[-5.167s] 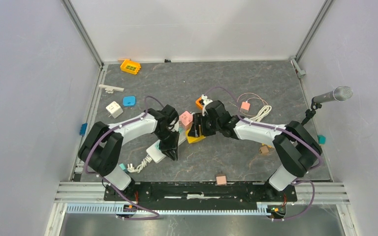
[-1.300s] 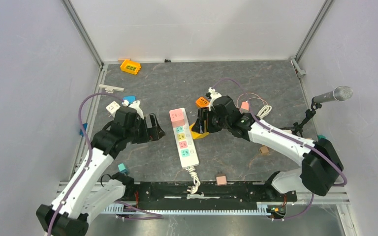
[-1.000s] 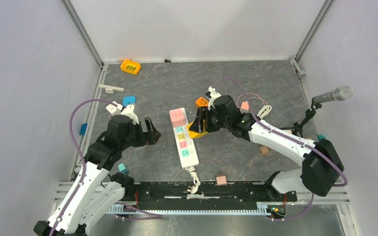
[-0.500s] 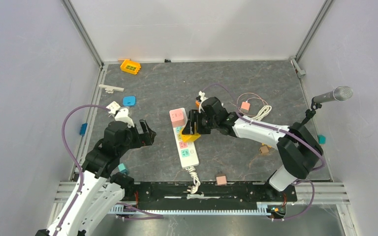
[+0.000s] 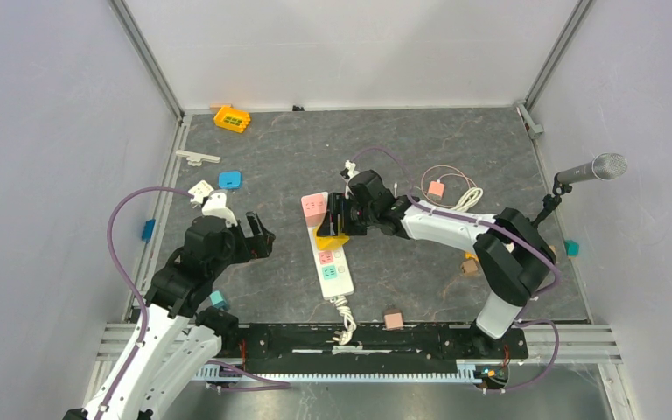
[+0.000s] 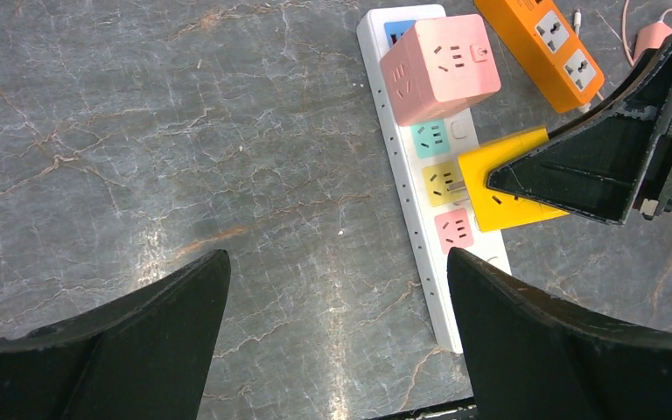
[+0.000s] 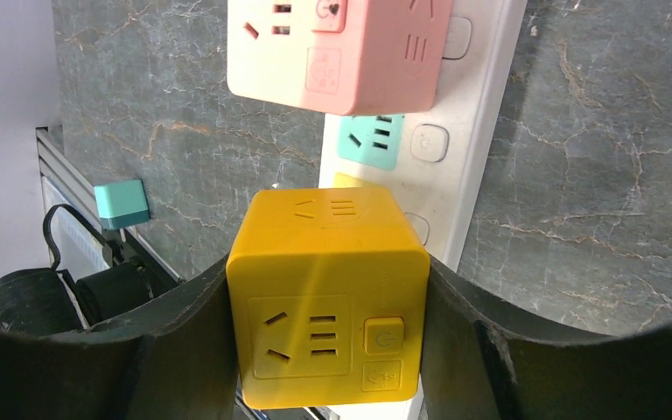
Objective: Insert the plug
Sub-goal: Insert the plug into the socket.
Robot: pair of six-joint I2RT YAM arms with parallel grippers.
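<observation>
A dark grey, marble-patterned surface (image 5: 297, 149) fills the middle. Plain pale walls (image 5: 350, 44) enclose it on three sides, with slanting metal posts (image 5: 144, 57) at the two back corners.

The plug (image 7: 328, 297) is yellow, the cube (image 7: 337, 52) pink, the strip (image 7: 455, 175) white, the tabletop (image 6: 140, 131) veined grey.
</observation>
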